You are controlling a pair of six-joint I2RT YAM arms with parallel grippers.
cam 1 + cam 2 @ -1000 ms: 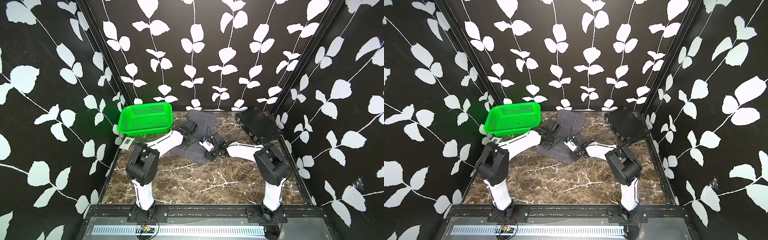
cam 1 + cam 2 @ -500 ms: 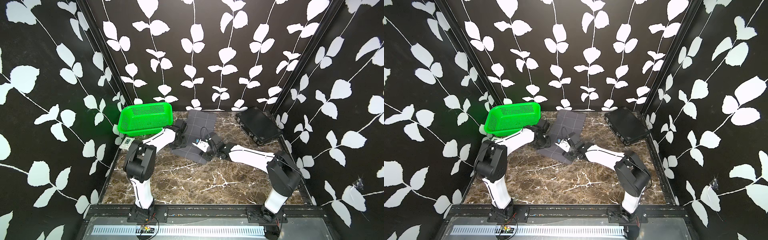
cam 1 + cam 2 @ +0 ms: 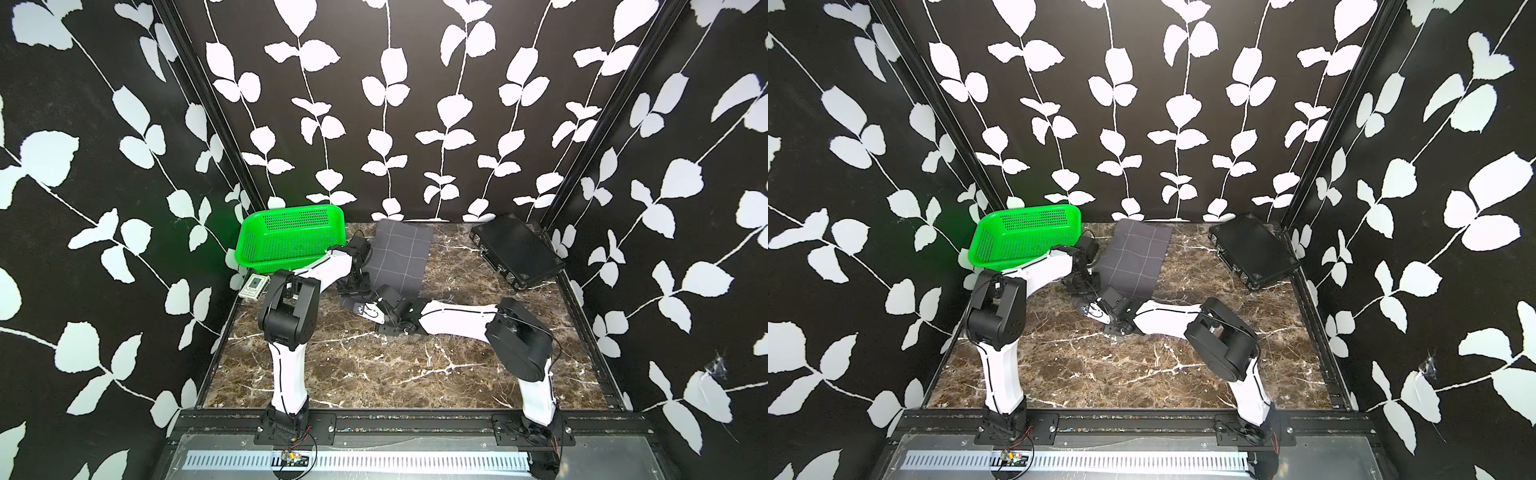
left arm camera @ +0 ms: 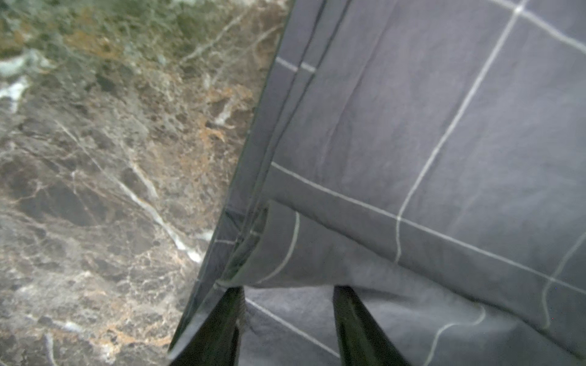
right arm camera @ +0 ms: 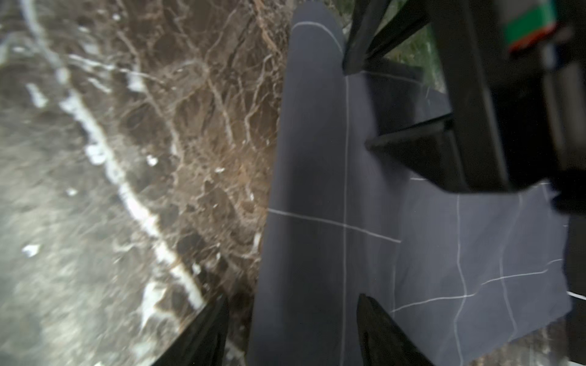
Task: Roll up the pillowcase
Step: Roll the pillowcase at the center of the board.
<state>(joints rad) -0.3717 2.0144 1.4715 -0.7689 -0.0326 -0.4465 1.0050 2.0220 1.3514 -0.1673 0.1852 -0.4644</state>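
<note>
right pincer (image 5: 291,298) is open, straddling the rolled-up near end of the pillowcase (image 3: 401,253) on the surface (image 3: 374,365). left pincer (image 4: 288,288) just behind it is open too, tips at the fold. the rest lies flat toward the back, between basket (image 3: 291,237) and case (image 3: 515,249)

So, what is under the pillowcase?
The pillowcase lies on the brown marble table; its near end is rolled. Whatever else lies beneath the cloth is covered.
</note>
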